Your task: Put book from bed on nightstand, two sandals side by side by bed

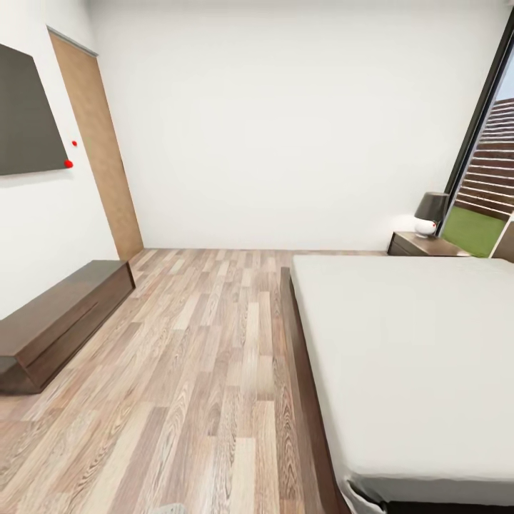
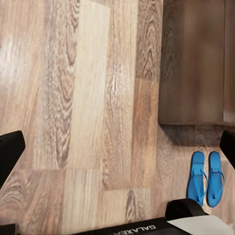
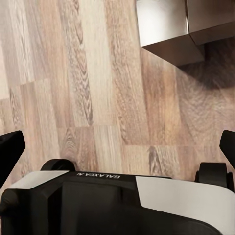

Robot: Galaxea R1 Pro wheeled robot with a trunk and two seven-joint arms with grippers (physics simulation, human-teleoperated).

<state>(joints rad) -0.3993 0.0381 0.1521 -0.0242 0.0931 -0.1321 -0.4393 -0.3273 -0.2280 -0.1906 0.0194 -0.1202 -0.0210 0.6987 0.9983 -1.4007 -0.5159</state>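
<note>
While both tools gape wide over floor (image 1: 193, 371), sandals (image 2: 206, 177) lie side by side; bed (image 1: 414, 357) at 3 o'clock, nightstand (image 1: 421, 246) at 1.

The room is brightly and evenly lit. Daylight is let in through the window (image 1: 492, 178). The bed (image 1: 407, 357) is stretched by edge distortion. Soft blur is seen in the wrist views.

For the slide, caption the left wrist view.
Pair of bright blue flat sandals lying side by side on wood-plank floor, below open left gripper.
</note>
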